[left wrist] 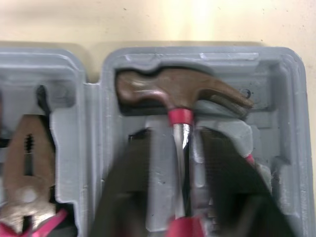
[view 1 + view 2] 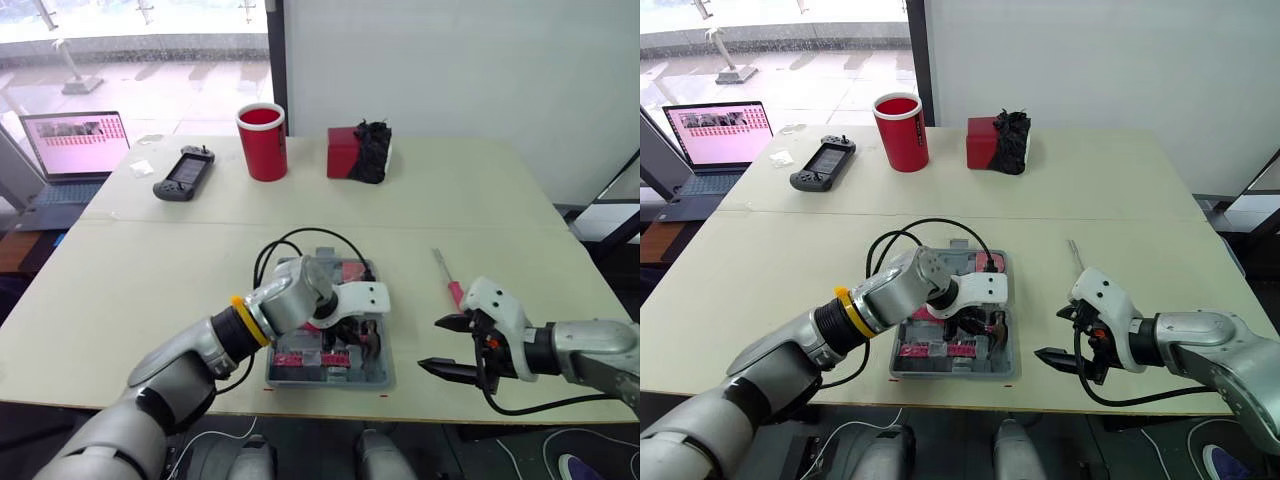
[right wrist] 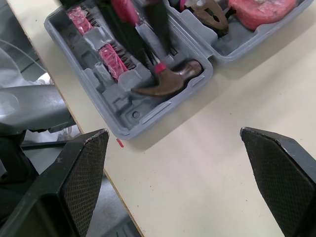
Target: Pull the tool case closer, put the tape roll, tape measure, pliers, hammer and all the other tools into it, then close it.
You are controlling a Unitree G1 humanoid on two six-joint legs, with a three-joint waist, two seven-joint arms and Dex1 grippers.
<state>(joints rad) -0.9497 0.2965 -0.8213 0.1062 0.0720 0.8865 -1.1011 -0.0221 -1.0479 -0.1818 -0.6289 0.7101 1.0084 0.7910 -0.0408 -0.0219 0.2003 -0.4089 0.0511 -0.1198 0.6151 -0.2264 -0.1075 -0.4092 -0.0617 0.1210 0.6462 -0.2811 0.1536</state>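
Note:
The grey tool case (image 2: pixel 376 376) lies open near the table's front edge. In its moulded slot rests the hammer (image 1: pixel 182 94), brown head and red collar. My left gripper (image 1: pixel 175 143) reaches down into the case, open, one finger on each side of the hammer's handle. Pliers (image 1: pixel 27 182) lie in the neighbouring compartment. A pink-handled screwdriver (image 2: pixel 448 277) lies on the table to the right of the case. My right gripper (image 2: pixel 430 345) hovers open over bare table right of the case, holding nothing.
A black cable (image 2: pixel 300 240) loops behind the case. At the far side stand a red cup (image 2: pixel 262 141), a red box with a black cloth (image 2: pixel 358 152), a game controller (image 2: pixel 183 173) and a laptop (image 2: pixel 75 145).

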